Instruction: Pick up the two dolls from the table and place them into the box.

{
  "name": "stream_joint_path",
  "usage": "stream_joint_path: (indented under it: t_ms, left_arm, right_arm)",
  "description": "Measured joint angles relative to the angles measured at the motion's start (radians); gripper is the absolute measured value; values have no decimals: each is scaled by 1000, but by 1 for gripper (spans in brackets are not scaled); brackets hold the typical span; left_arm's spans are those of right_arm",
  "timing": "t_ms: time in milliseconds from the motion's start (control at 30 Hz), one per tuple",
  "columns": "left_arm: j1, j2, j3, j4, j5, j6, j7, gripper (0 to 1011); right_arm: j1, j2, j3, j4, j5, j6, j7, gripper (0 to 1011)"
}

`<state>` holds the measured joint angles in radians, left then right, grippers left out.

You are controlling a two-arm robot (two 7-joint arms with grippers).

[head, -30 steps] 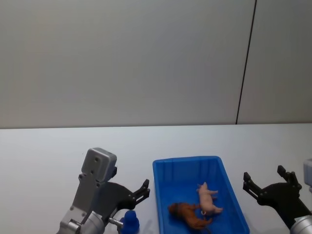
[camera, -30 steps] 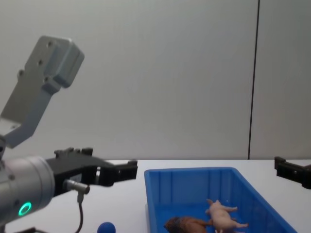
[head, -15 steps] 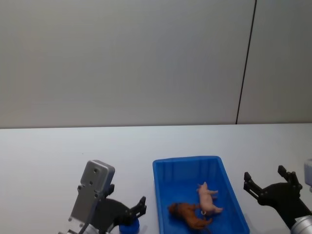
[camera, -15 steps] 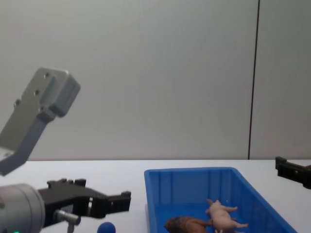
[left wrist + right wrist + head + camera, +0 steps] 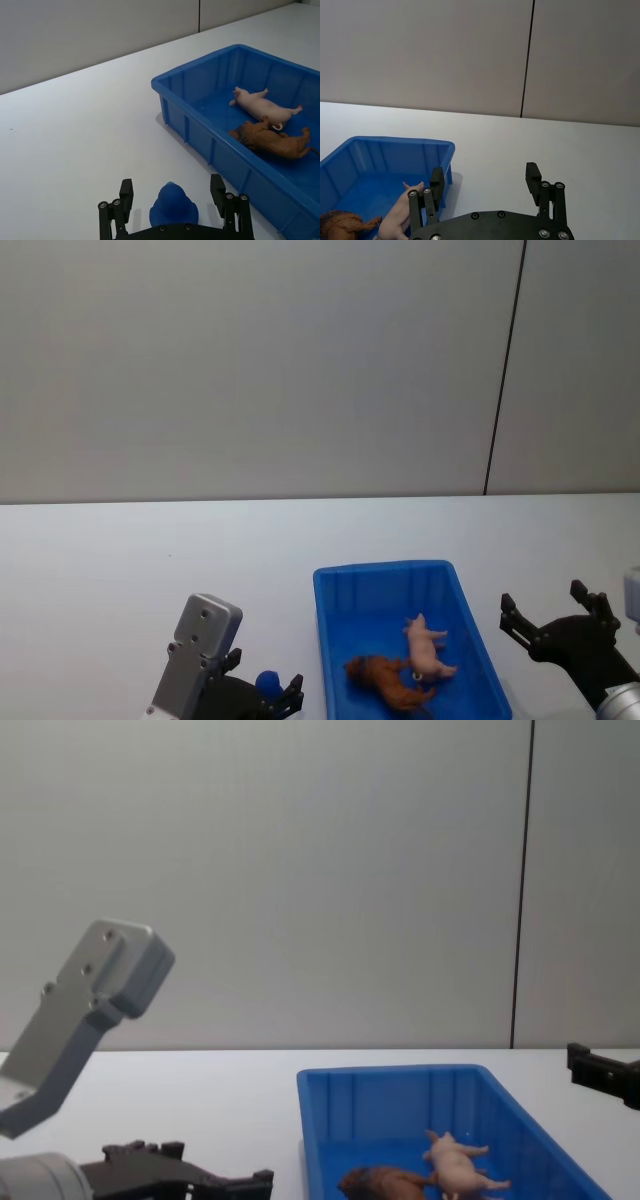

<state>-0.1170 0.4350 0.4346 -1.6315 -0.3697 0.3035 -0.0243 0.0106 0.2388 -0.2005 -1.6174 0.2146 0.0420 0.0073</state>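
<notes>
Doll grasp pending: left gripper [image 5: 172, 205] spread wide astride the blue rounded doll [image 5: 173, 206], holding nothing.
Doll stands on the white table [image 5: 75, 135], just beside the blue box [image 5: 210, 145]. It looks light, hard and smooth, likely slippery; best pinched low across its broad body, not the narrow top. Its base is cut off from sight. Inside the box lie the brown animal [image 5: 272, 141] and pink piglet [image 5: 262, 104], touching. Right gripper [image 5: 485, 192] hangs open and empty beyond the box's right wall.
</notes>
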Motion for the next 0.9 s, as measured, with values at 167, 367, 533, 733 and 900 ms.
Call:
stream_joint_path:
  t_ms: [167,367,533,733,900]
  left_arm:
    - [-5,-8,3,24,10,-2,-14,896]
    - [-10,-17,4,47,24,-10,-22,718]
    - [-12,-22,5,60,32,-19,-25,587]
    - [-14,-27,6,73,42,-32,-29,368]
    - [-16,-31,6,82,49,-44,-36,273]
  right_arm:
    - [0,0,0,0,0,0,0,1001]
    - [0,0,0,0,0,0,0,1001]
    - [0,0,0,0,0,0,0,1001]
    - [0,0,0,0,0,0,0,1001]
    - [0,0,0,0,0,0,0,1001]
